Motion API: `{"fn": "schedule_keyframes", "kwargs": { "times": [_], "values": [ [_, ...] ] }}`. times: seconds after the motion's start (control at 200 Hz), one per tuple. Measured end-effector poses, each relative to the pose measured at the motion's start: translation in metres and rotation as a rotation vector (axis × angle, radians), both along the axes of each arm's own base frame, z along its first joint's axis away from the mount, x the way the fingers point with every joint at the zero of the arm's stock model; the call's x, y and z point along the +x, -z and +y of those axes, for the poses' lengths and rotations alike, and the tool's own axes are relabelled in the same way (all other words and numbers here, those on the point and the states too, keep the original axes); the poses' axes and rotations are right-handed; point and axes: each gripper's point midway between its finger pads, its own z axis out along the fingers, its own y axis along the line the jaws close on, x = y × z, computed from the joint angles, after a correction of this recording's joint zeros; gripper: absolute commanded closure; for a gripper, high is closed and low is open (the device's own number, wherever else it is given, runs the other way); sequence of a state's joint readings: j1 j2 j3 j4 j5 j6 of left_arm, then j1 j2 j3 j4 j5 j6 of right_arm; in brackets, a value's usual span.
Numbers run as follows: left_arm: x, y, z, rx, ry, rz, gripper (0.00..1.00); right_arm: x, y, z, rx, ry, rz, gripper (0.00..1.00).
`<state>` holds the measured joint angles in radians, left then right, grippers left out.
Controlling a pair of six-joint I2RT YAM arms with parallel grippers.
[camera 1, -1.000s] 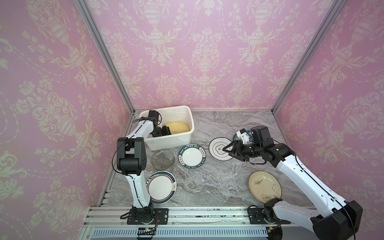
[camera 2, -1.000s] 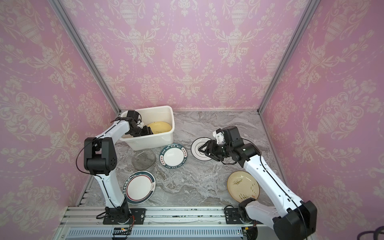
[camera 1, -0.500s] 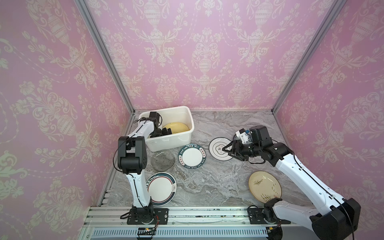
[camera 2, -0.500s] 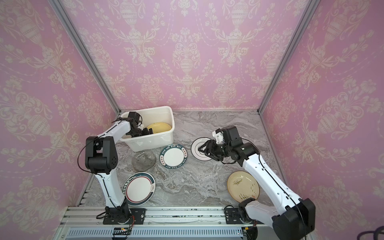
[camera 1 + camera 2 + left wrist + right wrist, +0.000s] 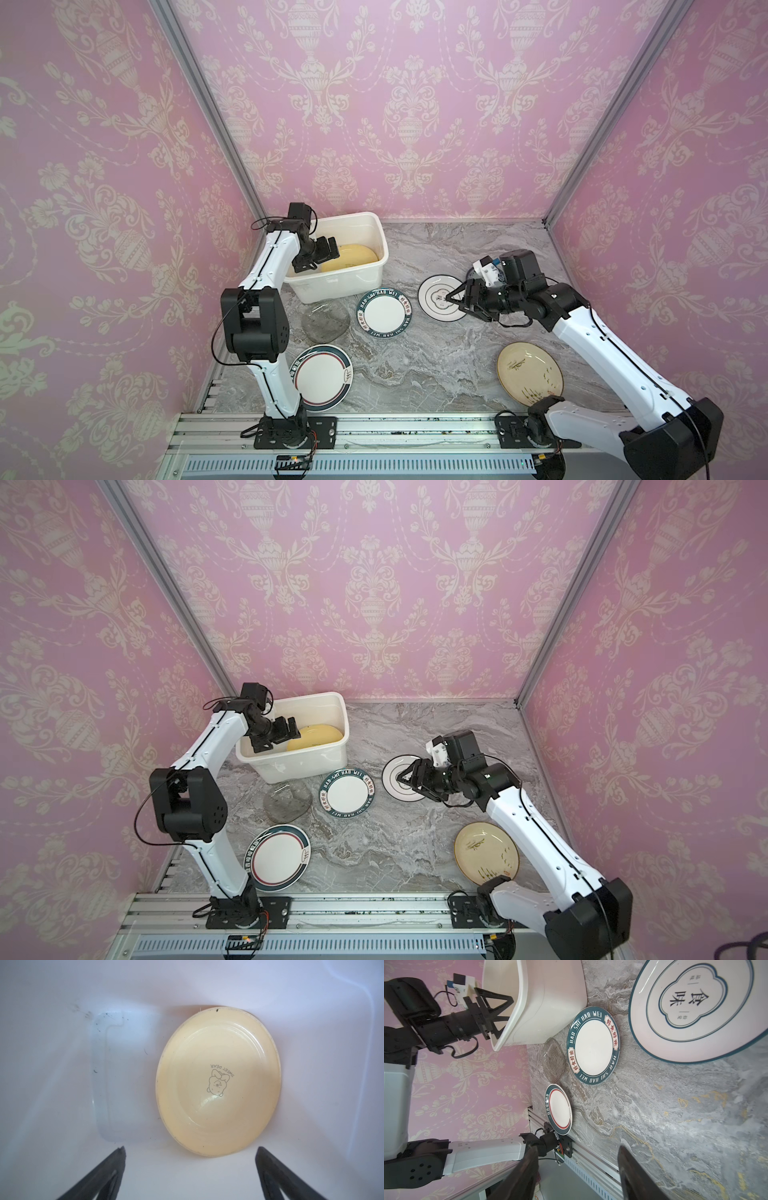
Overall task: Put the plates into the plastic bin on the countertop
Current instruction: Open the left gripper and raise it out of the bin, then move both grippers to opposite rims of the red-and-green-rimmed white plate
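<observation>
The white plastic bin (image 5: 336,286) stands at the back left of the grey marble countertop (image 5: 415,365). A yellow plate (image 5: 218,1082) lies inside it, against the far wall. My left gripper (image 5: 190,1151) hangs inside the bin, open, its fingers clear of the plate. In both top views my right gripper (image 5: 455,297) is open over the right part of a white plate with dark rim and characters (image 5: 432,295); nothing sits between its fingers (image 5: 629,1165).
On the countertop lie a teal-rimmed lettered plate (image 5: 384,313), a clear glass plate (image 5: 326,322) in front of the bin, a dark-rimmed white plate (image 5: 322,378) by the left arm's base, and a cream plate (image 5: 530,380) at the front right. Pink walls enclose three sides.
The left jaws have opened wide and the yellow plate now lies free in the bin. The right jaws have widened slightly; that arm has hardly moved.
</observation>
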<state>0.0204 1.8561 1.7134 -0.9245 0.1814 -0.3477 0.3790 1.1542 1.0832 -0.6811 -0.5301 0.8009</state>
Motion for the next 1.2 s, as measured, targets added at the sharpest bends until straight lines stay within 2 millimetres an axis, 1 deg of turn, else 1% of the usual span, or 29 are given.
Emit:
{"fn": "schedule_keyframes", "kwargs": {
  "times": [0.08,0.27,0.335,0.395,0.49,0.55,0.59,0.645,0.725,0.791,0.841,0.931,1.006,1.116,1.201],
  "values": [
    [-0.004,-0.021,0.008,0.044,-0.012,-0.031,0.01,-0.002,-0.003,-0.005,-0.033,0.001,-0.006,0.35],
    [-0.022,-0.052,0.021,0.119,-0.042,-0.067,0.01,-0.003,-0.015,-0.014,-0.09,0.005,-0.034,0.35],
    [-0.028,-0.068,0.023,0.131,-0.051,-0.103,0.01,-0.003,-0.019,-0.015,-0.093,0.012,-0.05,0.35],
    [-0.035,-0.088,0.023,0.132,-0.056,-0.151,0.01,-0.003,-0.023,-0.017,-0.092,0.02,-0.062,0.36],
    [-0.052,-0.119,0.022,0.121,-0.071,-0.24,0.01,-0.003,-0.025,-0.016,-0.055,0.041,-0.094,0.38],
    [-0.067,-0.13,0.021,0.108,-0.085,-0.278,0.01,-0.006,-0.021,-0.012,-0.031,0.047,-0.106,0.38],
    [-0.078,-0.133,0.021,0.098,-0.096,-0.291,0.01,-0.008,-0.016,-0.005,-0.023,0.036,-0.111,0.38],
    [-0.093,-0.132,0.02,0.086,-0.109,-0.293,0.01,-0.015,-0.008,0.009,-0.021,-0.004,-0.122,0.38],
    [-0.108,-0.124,0.019,0.074,-0.122,-0.276,0.01,-0.029,0.001,0.04,-0.021,-0.106,-0.137,0.38],
    [-0.117,-0.11,0.018,0.068,-0.126,-0.242,0.01,-0.037,0.008,0.067,-0.023,-0.196,-0.15,0.38],
    [-0.125,-0.095,0.018,0.066,-0.13,-0.196,0.01,-0.041,0.017,0.085,-0.024,-0.254,-0.149,0.38],
    [-0.14,-0.068,0.017,0.063,-0.136,-0.121,0.01,-0.044,0.04,0.113,-0.034,-0.329,-0.127,0.39],
    [-0.155,-0.049,0.016,0.056,-0.145,-0.067,0.01,-0.044,0.063,0.135,-0.045,-0.367,-0.106,0.4],
    [-0.172,-0.033,0.012,0.025,-0.168,-0.026,0.01,-0.045,0.088,0.17,-0.012,-0.381,-0.076,0.41],
    [-0.184,-0.023,0.006,-0.019,-0.185,0.0,0.01,-0.052,0.106,0.199,0.027,-0.396,-0.05,0.41]
  ]
}}
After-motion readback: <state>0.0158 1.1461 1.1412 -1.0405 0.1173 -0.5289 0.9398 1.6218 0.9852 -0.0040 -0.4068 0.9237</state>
